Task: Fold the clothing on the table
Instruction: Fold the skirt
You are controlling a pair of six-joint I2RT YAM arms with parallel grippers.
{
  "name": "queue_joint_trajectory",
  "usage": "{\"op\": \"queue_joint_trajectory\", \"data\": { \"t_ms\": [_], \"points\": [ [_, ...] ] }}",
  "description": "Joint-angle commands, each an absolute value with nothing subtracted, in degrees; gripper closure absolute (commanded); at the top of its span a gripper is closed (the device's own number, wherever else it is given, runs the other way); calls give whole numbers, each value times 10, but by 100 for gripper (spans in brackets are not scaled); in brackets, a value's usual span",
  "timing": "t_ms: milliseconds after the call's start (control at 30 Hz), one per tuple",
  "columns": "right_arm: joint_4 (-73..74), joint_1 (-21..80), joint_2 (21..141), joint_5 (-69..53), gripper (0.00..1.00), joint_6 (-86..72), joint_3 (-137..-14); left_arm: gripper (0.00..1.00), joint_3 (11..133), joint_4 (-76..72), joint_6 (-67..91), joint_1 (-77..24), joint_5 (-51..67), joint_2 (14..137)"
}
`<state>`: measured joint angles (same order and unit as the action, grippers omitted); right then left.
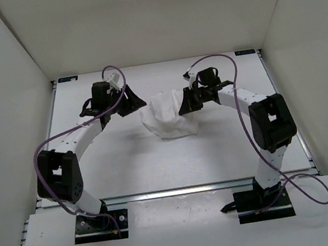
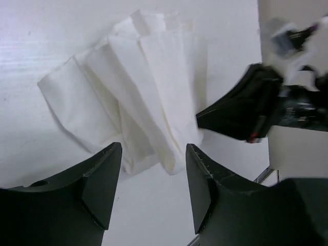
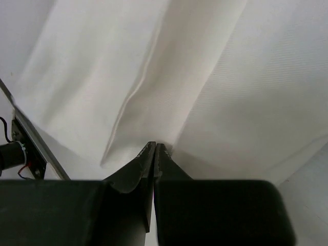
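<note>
Enclosure walls, white, are standing close along the table's left, right and far edges and are running out of the top view. Table, matte white with a thin metal frame, is showing a broad bare band between its near edge and the clothing, with narrower bare strips toward its left and right edges. Left arm and right arm are curving in from the near edge, their bases sitting just outside the frame. Clothing, white and creased into long folds, is lying roughly midway between the left and right edges, somewhat nearer the far edge, between the two grippers; its right part is being covered by the right gripper from above, and the right wrist view is cutting it off at the top and right. Left gripper is hovering at the clothing's left side with fingers spread apart; contact with the cloth cannot be told. Right gripper is showing its fingers pressed together, tips against a fold; whether cloth is caught between them cannot be told. Purple cables are looping beside each arm. White connector is appearing too blurred to read.
</note>
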<state>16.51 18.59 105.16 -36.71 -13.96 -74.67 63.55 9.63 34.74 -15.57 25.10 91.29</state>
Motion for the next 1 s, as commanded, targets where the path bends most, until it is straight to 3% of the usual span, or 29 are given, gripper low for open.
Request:
{"op": "queue_joint_trajectory", "data": {
  "t_ms": [0,133,300,500,833,967],
  "points": [
    [119,198,1071,-392,100,-137,-741,37,653,74,342,-163,225,883],
    [107,228,1109,-407,100,-134,-744,45,650,13,368,-204,248,910],
    [96,255,1145,-426,100,-141,-744,69,633,8,370,-271,223,954],
    [98,246,1146,-422,100,-136,-758,88,564,-22,381,-287,202,987],
    [124,186,1093,-399,99,-115,-771,93,563,-42,373,-266,173,1070],
    [151,160,1115,-397,100,-120,-773,82,601,-33,370,-260,205,1090]
  ]
}}
